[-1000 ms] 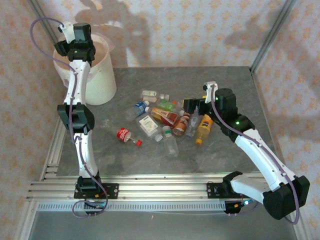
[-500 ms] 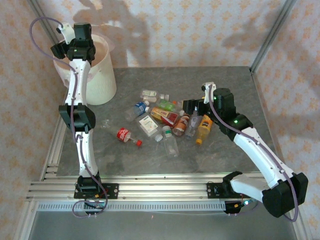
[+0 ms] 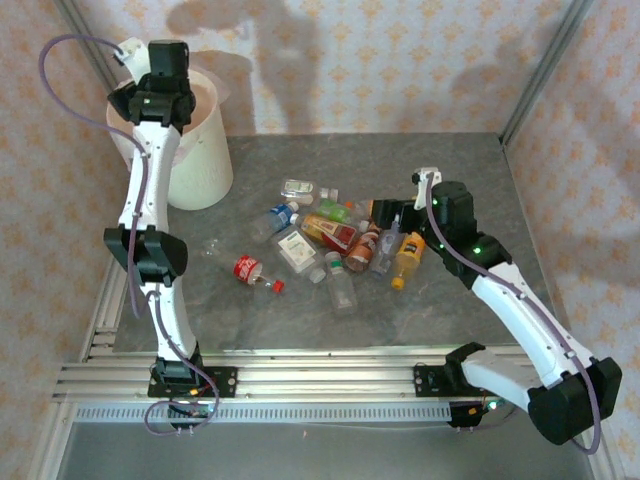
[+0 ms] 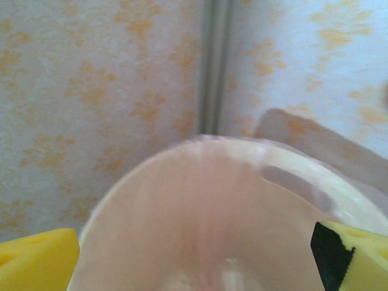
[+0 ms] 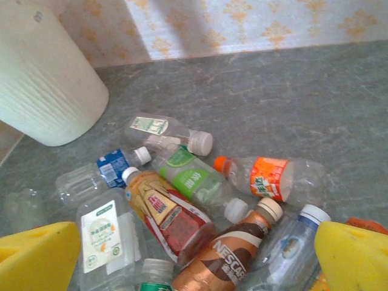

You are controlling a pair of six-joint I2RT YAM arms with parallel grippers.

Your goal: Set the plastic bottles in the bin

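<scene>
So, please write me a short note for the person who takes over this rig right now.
Left gripper: open, empty, above the bin.
Right gripper: open, empty, over the pile of plastic bottles on the table.
One red-labelled bottle lies apart, on the bin's side of the pile.
Done: cannot tell, the bin's bottom is blurred.
Left: the whole pile and the stray bottle.

Grey stone-look table [image 3: 470, 170] is sitting under soft, even light. Pale wallpaper [image 3: 400, 70] with orange floral print is running behind the table and along both its sides. Metal post [image 3: 540, 70] is rising off the table's far right corner. Aluminium rails [image 3: 320, 378] are crossing the table's near edge. Blurry shadows [image 3: 290, 60] are falling on wallpaper behind the table.
</scene>
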